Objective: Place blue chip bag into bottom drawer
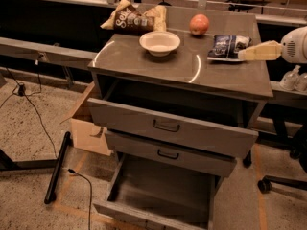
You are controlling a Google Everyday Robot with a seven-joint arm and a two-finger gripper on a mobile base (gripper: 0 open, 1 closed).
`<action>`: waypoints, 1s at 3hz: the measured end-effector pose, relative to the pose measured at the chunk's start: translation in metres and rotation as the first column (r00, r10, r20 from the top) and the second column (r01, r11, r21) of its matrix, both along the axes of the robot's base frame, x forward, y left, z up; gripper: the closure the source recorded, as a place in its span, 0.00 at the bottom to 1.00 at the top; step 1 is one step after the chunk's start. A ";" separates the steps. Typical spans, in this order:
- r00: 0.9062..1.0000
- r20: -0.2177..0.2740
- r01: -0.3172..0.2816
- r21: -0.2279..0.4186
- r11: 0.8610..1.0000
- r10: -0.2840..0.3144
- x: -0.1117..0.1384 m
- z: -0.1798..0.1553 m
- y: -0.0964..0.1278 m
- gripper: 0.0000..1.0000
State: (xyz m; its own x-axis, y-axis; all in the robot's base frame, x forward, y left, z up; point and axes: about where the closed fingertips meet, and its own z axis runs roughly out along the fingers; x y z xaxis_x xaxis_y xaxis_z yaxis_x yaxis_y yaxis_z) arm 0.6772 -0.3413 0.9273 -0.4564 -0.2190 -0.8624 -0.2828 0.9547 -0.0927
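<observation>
The blue chip bag (224, 47) lies flat on the cabinet top at the right rear. My gripper (245, 53) reaches in from the right edge above the cabinet top, and its tan tip is at the bag's right edge. The bottom drawer (144, 213) is pulled far out near the floor, and its inside shows nothing in it.
On the cabinet top (158, 66) stand a white bowl (159, 42), a red apple (199, 24) and a brown-and-tan chip bag (134, 18). The top drawer (168, 123) is pulled out and the middle drawer (168, 153) is out a little. A cardboard box (86, 128) and cables (43, 128) lie left.
</observation>
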 end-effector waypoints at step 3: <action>0.973 0.165 -0.170 0.023 0.985 0.164 0.053 -0.018 0.052 0.00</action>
State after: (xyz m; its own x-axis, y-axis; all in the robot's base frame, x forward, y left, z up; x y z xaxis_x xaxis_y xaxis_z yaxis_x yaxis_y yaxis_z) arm 0.7301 -0.2893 0.9096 -0.2697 -0.2469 -0.9308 -0.4222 0.8990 -0.1161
